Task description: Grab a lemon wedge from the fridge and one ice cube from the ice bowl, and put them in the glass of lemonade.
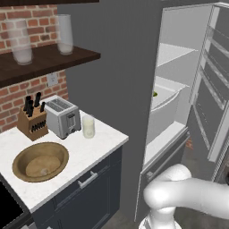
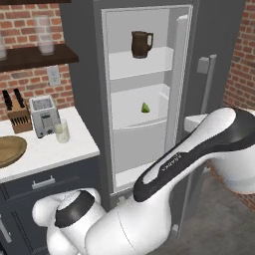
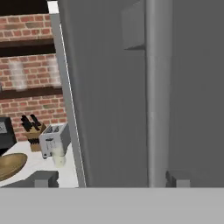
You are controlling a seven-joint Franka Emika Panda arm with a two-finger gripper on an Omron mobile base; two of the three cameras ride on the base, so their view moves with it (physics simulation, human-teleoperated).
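Looking over the left base view, the wide tan wooden ice bowl sits on the white counter, a whitish ice cube inside. Right base view: tiny yellow-green lemon wedge on the matte grey fridge's middle shelf; light, slippery, so I'd pinch its flanks. Hand view: my gripper faces the door handle, fingers spread wide.

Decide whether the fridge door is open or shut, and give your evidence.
Open. The fridge door is swung wide, exposing white shelves, a dark mug on the upper one and the lemon wedge lower down.
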